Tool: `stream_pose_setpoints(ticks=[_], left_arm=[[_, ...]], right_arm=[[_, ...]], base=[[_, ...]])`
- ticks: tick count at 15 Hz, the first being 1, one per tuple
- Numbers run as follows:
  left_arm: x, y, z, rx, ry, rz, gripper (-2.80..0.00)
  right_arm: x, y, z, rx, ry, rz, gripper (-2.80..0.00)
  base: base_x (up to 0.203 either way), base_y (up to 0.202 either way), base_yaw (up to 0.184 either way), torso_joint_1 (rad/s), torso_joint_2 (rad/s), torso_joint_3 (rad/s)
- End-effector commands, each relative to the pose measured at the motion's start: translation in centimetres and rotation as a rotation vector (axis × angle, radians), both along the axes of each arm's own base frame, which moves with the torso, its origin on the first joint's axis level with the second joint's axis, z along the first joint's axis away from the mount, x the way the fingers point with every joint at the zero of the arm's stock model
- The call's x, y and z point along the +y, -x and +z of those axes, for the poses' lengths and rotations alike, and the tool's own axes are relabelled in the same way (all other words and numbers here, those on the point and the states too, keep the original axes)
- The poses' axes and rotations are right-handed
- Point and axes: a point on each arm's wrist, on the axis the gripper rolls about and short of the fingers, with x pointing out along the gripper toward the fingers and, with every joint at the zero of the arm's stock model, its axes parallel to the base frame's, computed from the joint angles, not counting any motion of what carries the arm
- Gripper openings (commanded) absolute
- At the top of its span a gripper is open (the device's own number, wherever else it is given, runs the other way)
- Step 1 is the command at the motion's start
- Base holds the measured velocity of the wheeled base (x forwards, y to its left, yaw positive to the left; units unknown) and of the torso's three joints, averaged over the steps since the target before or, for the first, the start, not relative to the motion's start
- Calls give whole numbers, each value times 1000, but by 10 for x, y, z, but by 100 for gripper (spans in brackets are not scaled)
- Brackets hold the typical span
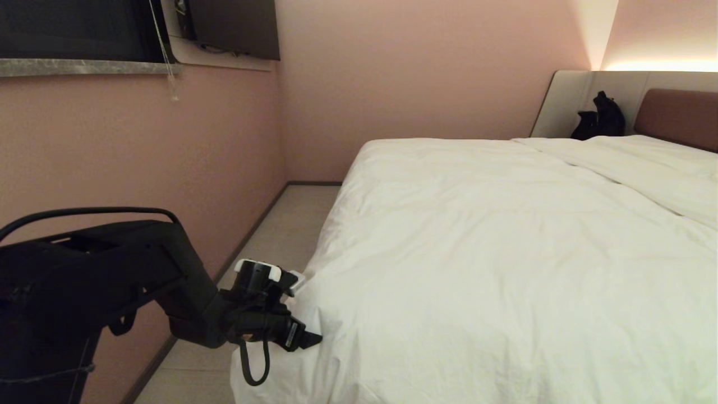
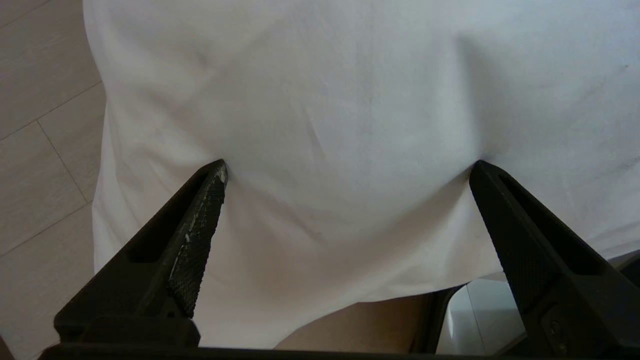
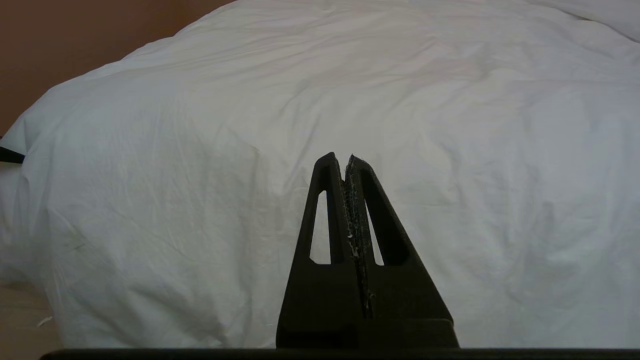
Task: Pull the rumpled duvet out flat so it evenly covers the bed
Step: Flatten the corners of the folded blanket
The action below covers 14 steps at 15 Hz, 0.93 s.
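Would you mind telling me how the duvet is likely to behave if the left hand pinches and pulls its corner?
The duvet looks floppy: it drapes over the bed's edge. It dimples around the open left hand's fingertips, so it should bunch easily. It is probably bulky enough to drag.

The duvet [image 1: 505, 252] is plain white, without pattern, over the bed [image 1: 566, 101] with its pale grey surround and brown headboard [image 1: 679, 118]. Both the left gripper [image 2: 347, 170] and right gripper [image 3: 345, 160] are black. The wall [image 1: 140, 157] is dusty pink, the floor [image 1: 280, 224] pale beige.
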Motion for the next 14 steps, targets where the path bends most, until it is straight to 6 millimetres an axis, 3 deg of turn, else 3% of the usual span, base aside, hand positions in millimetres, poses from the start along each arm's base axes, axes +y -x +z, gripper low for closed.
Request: stream_pose_setpoints(ticks=[1, 14], left_arm=[[0, -1, 0, -3, 3, -2, -280], [0, -1, 1, -8, 4, 0, -280]], right_arm=[[0, 0, 0, 0, 0, 1, -280], [0, 0, 0, 1, 0, 1, -280]], base=[[0, 0, 0, 0, 0, 0], [0, 0, 0, 0, 0, 0]])
